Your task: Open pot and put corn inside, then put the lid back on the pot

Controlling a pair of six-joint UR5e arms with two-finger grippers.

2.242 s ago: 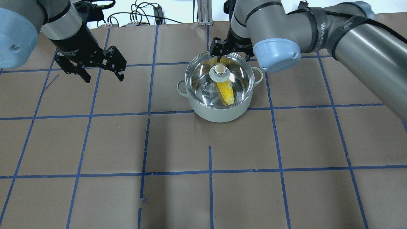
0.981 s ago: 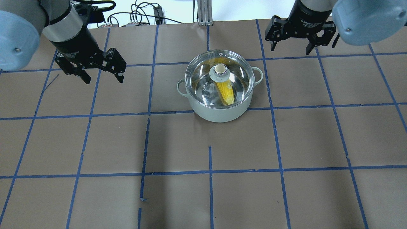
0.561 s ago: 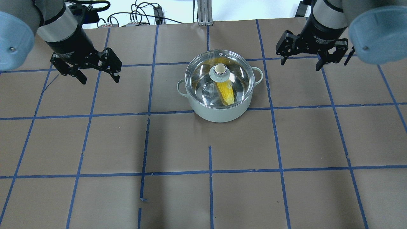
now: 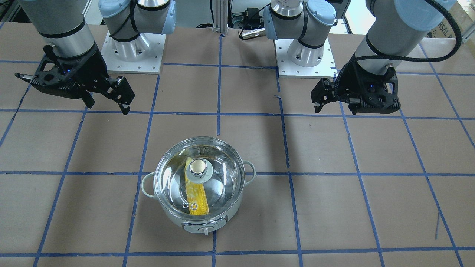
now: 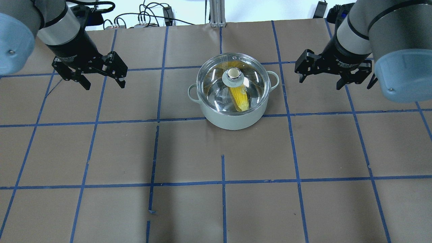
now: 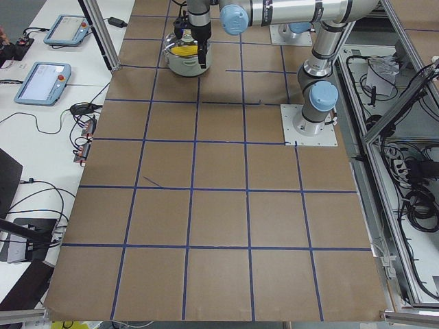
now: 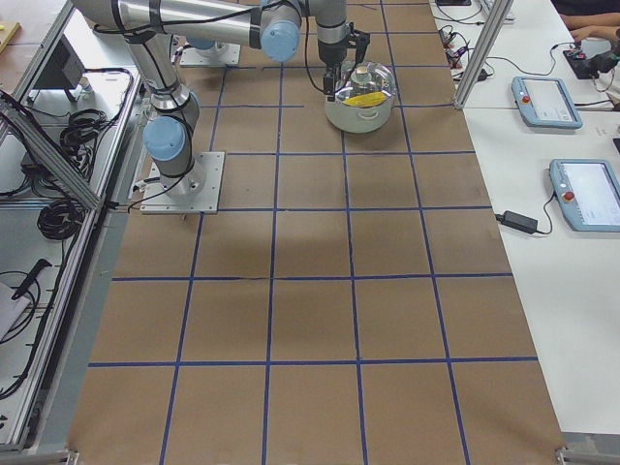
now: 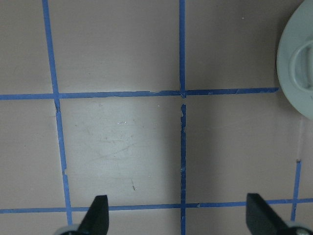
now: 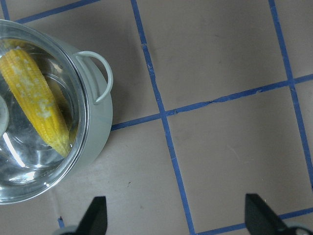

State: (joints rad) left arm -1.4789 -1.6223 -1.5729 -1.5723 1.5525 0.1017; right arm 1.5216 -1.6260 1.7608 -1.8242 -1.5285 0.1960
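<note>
The pale green pot [image 5: 233, 119] stands at the table's middle, toward the far side. Its clear glass lid [image 5: 216, 87] sits on it, round knob [image 5: 234, 75] at centre. Through the glass the yellow corn [image 5: 239, 98] lies inside the pot. My left gripper [image 5: 104, 84] hangs open and empty well to the left of the pot. Equally open and empty, my right gripper [image 5: 320, 83] hovers to the pot's right, apart from it. The right wrist view shows the pot [image 9: 100, 122], its loop handle and the corn [image 9: 36, 103] under the lid. Only the pot's edge [image 8: 296, 63] appears in the left wrist view.
Brown paper with a blue tape grid covers the table. Cables [image 5: 148, 17] lie beyond the far edge. The two arm bases [image 4: 131, 52] stand on white plates at the robot's side. Control pendants [image 7: 547, 102] lie on a side table.
My right gripper has drawn away from the lid's knob, out to the pot's right, and stayed open. The left gripper shifted slightly leftward. Lid and corn have not moved.
</note>
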